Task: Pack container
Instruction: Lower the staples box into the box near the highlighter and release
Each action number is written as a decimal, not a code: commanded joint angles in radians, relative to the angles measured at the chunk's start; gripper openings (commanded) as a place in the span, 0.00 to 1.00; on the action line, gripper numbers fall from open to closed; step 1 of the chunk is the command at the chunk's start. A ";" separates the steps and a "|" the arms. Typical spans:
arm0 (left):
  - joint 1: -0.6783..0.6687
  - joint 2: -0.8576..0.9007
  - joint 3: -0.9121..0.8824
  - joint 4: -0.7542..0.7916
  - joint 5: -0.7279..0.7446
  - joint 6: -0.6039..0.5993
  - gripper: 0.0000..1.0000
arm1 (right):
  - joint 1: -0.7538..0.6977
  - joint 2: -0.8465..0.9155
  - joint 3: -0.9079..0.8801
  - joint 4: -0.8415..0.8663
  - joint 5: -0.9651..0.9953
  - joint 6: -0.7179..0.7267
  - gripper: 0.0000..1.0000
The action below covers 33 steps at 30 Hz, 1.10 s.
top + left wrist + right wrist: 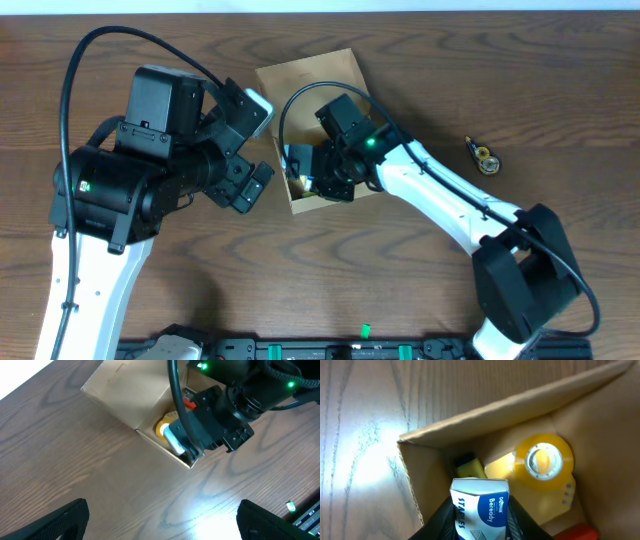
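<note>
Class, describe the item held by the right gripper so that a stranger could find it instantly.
Start at the open cardboard container in the middle of the wooden table. The right gripper reaches into it, shut on a small staples box. It alone is blue and white with printed lettering; the tape roll beside it is yellow.

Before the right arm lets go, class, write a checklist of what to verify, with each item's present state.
1. Container lid folded back: ok.
2. Right gripper shut on staples box: ok.
3. Staples box over the open container: ok.
4. Free floor beneath it, beside tape roll: cannot tell.
5. Left gripper open, not touching the container: ok.
</note>
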 commanded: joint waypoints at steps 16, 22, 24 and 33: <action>0.001 0.001 0.016 -0.003 -0.006 0.006 0.95 | 0.050 0.070 -0.009 0.014 -0.024 -0.023 0.18; 0.001 0.001 0.016 -0.003 -0.006 0.006 0.95 | 0.055 0.070 -0.009 0.010 0.054 -0.057 0.19; 0.001 0.001 0.016 -0.003 -0.006 0.006 0.95 | 0.062 0.070 -0.009 -0.008 0.102 -0.091 0.20; 0.001 0.001 0.016 -0.003 -0.006 0.006 0.95 | 0.092 0.070 -0.009 -0.066 0.169 -0.172 0.19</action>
